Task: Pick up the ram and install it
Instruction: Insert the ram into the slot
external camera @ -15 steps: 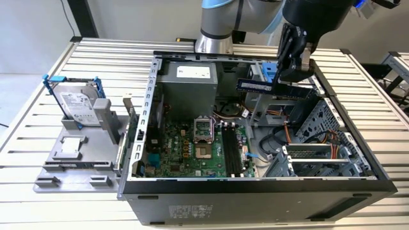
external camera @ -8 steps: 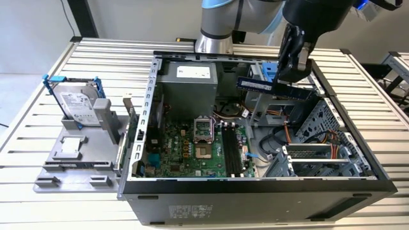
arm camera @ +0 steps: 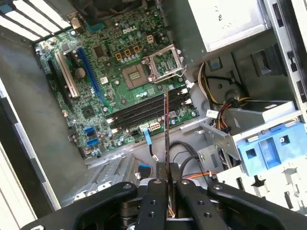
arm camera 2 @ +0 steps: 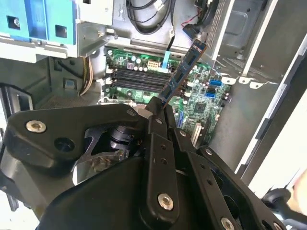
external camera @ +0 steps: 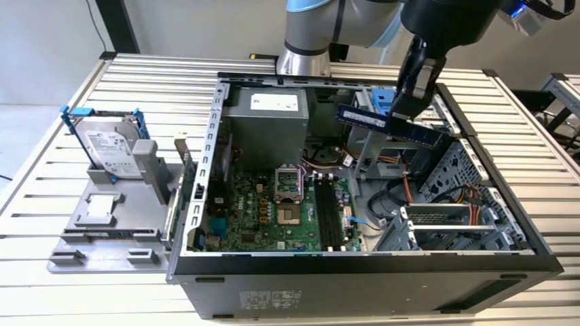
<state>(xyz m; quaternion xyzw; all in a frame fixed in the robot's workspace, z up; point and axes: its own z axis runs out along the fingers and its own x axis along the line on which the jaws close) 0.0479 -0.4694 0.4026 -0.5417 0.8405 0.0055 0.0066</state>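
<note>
My gripper (external camera: 405, 107) is shut on the ram (external camera: 388, 125), a long dark stick with a pale label, held in the air above the open computer case at the exterior view's right. In the first wrist view the ram (arm camera: 166, 129) is seen edge-on, rising from between my fingers (arm camera: 152, 199), with the black memory slots (arm camera: 144, 111) on the green motherboard (arm camera: 108, 72) beyond it. In the second wrist view the ram (arm camera 2: 184, 67) slants out from my gripper (arm camera 2: 157, 112) over the slots (arm camera 2: 136, 74). In the exterior view the slots (external camera: 328, 216) lie well below the ram.
The case (external camera: 363, 261) lies open on a slatted table (external camera: 73, 272). Inside are a power supply (external camera: 267, 125), cables (external camera: 403, 197) and a drive cage (external camera: 471, 217). A silver hard drive (external camera: 113, 149) in a blue bracket stands on a grey fixture (external camera: 109, 231) at the exterior view's left.
</note>
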